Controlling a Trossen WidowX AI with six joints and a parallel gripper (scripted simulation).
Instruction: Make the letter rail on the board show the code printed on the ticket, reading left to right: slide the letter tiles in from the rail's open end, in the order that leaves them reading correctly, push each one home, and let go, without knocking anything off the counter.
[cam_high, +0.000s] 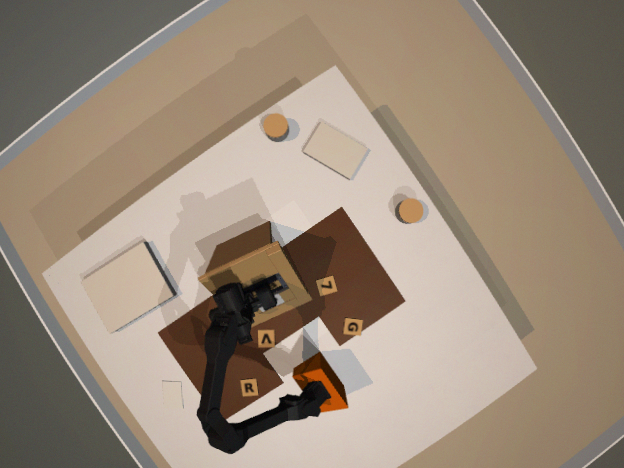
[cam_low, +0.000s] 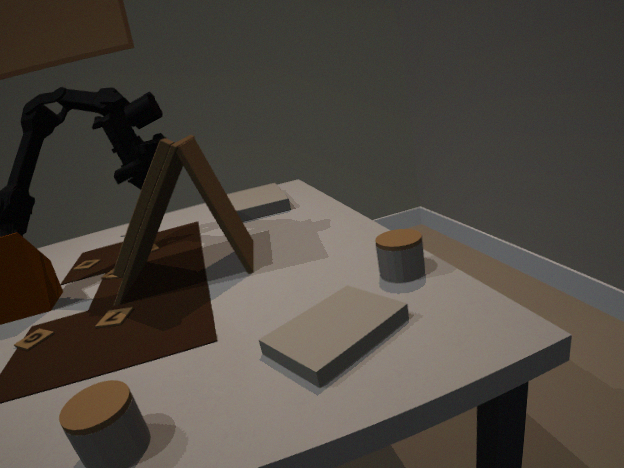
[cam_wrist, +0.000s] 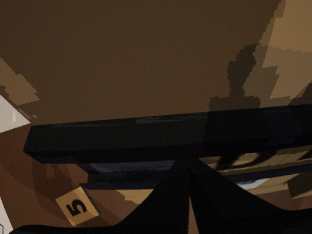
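Observation:
My gripper (cam_wrist: 186, 164) is shut and empty, its fingertips at the dark letter rail (cam_wrist: 115, 137) on the leaning wooden board (cam_high: 241, 277) (cam_low: 146, 211). A tile reading D (cam_wrist: 248, 159) sits in the rail to the right of the fingertips, with part of another character at the frame's edge. The rail's left stretch shows no tile. Loose tiles lie flat: 7 (cam_high: 326, 285) (cam_low: 114, 317), G (cam_high: 352, 326) (cam_low: 34, 339), V (cam_high: 266, 338), R (cam_high: 248, 387) and 5 (cam_wrist: 77, 206). The white ticket (cam_wrist: 253, 184) is mostly hidden and unreadable.
Brown mats (cam_high: 367, 282) (cam_low: 176, 327) lie under the tiles. An orange block (cam_high: 332, 390) (cam_low: 25, 282) is by the arm's base. Two wood-lidded canisters (cam_high: 275, 125) (cam_high: 410, 210) and two pale slabs (cam_high: 336, 149) (cam_high: 128, 287) stand on the counter.

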